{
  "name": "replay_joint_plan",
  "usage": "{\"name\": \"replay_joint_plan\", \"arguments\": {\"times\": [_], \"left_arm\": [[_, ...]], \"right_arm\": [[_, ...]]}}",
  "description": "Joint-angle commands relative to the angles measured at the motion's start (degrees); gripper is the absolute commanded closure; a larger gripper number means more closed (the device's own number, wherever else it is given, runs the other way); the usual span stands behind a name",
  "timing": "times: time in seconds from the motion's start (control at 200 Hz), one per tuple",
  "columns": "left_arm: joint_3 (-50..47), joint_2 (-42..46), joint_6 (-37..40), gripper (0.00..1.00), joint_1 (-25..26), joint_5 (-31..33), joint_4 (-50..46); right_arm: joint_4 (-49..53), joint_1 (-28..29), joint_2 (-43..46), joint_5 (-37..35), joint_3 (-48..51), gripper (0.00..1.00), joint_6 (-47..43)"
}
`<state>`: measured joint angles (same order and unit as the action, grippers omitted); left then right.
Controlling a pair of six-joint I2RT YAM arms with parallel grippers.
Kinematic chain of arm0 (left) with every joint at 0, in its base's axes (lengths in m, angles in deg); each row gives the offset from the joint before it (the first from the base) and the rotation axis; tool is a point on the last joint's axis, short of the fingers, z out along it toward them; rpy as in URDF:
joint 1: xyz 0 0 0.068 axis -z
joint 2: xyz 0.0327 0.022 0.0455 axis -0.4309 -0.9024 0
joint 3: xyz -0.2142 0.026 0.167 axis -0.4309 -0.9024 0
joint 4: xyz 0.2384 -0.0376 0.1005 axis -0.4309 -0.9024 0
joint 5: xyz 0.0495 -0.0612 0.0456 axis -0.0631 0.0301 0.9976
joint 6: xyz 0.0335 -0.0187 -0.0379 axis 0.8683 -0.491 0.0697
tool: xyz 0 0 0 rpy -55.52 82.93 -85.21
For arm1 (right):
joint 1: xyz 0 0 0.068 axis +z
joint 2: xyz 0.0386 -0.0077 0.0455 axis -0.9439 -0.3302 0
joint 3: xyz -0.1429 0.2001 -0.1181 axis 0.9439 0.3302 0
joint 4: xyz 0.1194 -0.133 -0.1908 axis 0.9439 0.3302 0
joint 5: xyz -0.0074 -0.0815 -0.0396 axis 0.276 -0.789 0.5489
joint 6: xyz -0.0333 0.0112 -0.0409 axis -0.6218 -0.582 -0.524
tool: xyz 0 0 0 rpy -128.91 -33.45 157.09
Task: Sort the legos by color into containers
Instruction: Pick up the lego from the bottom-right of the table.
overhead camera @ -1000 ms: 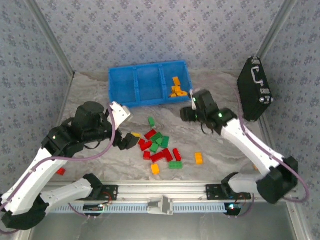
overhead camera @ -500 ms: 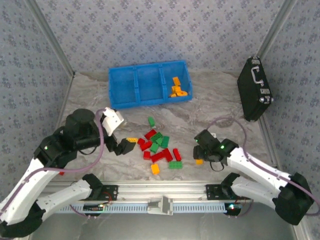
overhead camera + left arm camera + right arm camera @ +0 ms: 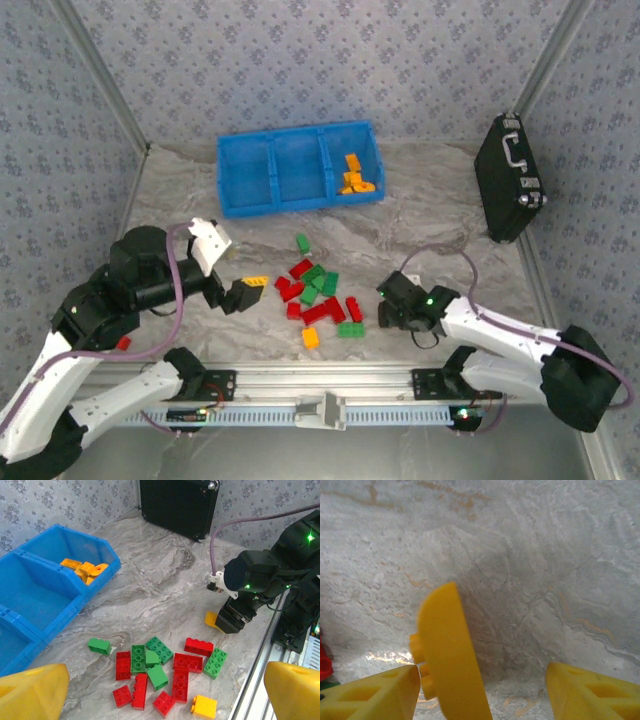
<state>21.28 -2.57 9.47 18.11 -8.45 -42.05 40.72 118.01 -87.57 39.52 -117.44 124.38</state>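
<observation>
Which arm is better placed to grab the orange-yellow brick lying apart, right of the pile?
Right. The right gripper is down at that brick, fingers open around it; the left gripper hovers open beyond the pile.

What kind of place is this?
Probably a robot test booth: left arm and right arm bolted to a metal rail, patterned walls around the table, Lego bricks near a blue tray.

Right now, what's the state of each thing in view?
left tool: open, empty, beside the pile.
right tool: open, straddling one orange brick.
orange brick: tilted on the table, not gripped.
blue tray: right compartment holds orange bricks, other two empty.
pile of bricks: loose on the table, red, green and orange mixed.
black case: closed, standing on edge by the right wall.
</observation>
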Motion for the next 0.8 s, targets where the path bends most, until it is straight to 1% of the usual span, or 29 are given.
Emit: {"name": "replay_joint_plan", "arguments": {"times": [0.0,0.12,0.28,0.495,0.63,0.705,0.72,0.795], "left_arm": [[0.4,-0.6,-0.5,0.00,0.5,-0.2,1.1],[0.6,-0.5,-0.3,0.00,0.5,0.0,0.9],[0.3,-0.6,-0.4,0.00,0.5,0.1,0.8],[0.3,-0.5,-0.2,0.00,0.5,0.5,0.7],[0.0,-0.5,0.0,0.00,0.5,0.8,0.7],[-0.2,-0.6,0.2,0.00,0.5,1.0,0.7],[-0.3,-0.6,0.3,0.00,0.5,1.1,0.7],[-0.2,-0.7,0.4,0.00,0.5,1.2,0.7]], "right_arm": [[-1.3,1.5,-1.0,-3.0,-0.9,0.31,-0.8],[-1.6,1.8,-1.2,-3.4,-1.4,0.32,-1.2],[-3.3,1.4,-3.6,-2.9,-1.5,0.37,-2.7],[-6.0,1.3,-8.7,-2.1,-3.5,0.52,-5.6],[-6.4,0.7,-9.7,-1.6,-4.9,0.65,-7.2],[-6.6,-0.7,-9.8,-0.8,-6.1,0.70,-7.4],[-6.7,-1.1,-9.8,-0.6,-6.4,0.71,-9.4],[-7.2,-4.2,-10.1,1.0,-9.1,0.75,-12.6]]}}
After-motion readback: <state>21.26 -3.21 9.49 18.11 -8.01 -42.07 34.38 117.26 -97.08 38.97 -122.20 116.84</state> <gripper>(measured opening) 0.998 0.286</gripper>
